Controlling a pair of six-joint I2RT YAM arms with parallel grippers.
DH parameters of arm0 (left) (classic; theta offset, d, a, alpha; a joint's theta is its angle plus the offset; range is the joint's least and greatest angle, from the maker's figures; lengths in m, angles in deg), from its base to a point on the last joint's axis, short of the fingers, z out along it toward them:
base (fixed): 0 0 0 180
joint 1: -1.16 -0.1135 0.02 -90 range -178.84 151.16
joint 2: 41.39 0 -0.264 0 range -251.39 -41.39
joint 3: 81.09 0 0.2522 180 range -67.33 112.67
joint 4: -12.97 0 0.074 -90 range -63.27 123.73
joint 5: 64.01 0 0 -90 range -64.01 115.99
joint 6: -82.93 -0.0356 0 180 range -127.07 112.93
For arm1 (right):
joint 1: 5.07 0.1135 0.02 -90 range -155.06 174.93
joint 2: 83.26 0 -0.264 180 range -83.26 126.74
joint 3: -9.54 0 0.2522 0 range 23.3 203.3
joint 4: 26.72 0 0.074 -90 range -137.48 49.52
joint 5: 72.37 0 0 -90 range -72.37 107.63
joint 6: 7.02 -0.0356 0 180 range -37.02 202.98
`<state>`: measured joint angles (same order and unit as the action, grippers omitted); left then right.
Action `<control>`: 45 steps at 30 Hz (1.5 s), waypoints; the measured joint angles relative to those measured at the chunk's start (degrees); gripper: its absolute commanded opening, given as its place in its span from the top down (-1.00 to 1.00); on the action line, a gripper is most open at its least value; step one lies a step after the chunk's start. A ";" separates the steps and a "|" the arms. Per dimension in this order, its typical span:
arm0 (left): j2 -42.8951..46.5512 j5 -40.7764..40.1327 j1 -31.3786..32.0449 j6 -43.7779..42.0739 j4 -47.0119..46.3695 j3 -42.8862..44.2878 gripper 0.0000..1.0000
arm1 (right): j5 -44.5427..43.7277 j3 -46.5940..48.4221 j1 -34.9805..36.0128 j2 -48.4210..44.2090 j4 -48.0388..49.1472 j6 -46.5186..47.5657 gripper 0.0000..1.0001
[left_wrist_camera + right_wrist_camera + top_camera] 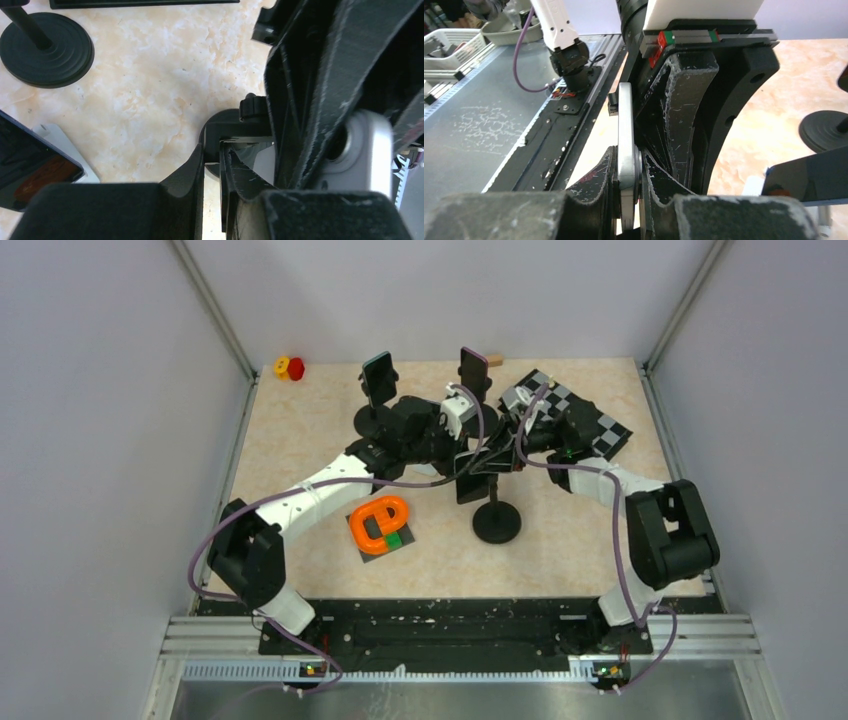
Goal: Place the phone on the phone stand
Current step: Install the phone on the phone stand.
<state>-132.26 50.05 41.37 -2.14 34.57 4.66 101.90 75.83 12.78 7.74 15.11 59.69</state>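
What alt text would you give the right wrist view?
The right hand is shut on a thin silver slab, seen edge-on, with the left hand close beside it. A dark phone screen and a black stand base show over the beige table at right.

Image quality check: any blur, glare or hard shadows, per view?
Top external: even light, sharp, only soft shadows by the phone stand. Left wrist: left fingers dark and blurred, tabletop crisp. Right wrist: right fingers soft nearest the lens, gripped silver slab sharp.
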 measured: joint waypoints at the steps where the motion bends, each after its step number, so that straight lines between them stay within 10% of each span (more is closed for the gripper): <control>1: 0.00 0.55 0.00 -0.22 -0.09 0.00 1.00 | 0.81 -0.04 0.13 0.96 3.32 -2.25 1.00; 9: -0.04 1.99 0.00 -0.59 -0.24 0.00 1.00 | 2.64 -0.07 0.46 4.28 14.10 -9.84 1.00; 25: -0.04 -1.55 0.39 -0.09 -0.57 0.00 1.00 | -7.43 -0.74 -0.02 -9.01 -30.36 22.82 1.00; 45: -0.07 -3.87 3.13 1.90 -1.07 -0.02 1.00 | -30.16 -8.98 -0.50 -26.82 -45.35 29.20 1.00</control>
<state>-132.33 46.18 44.49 -0.24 33.50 4.63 71.73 66.85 12.28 -19.08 -30.24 88.89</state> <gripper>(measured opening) 0.161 0.137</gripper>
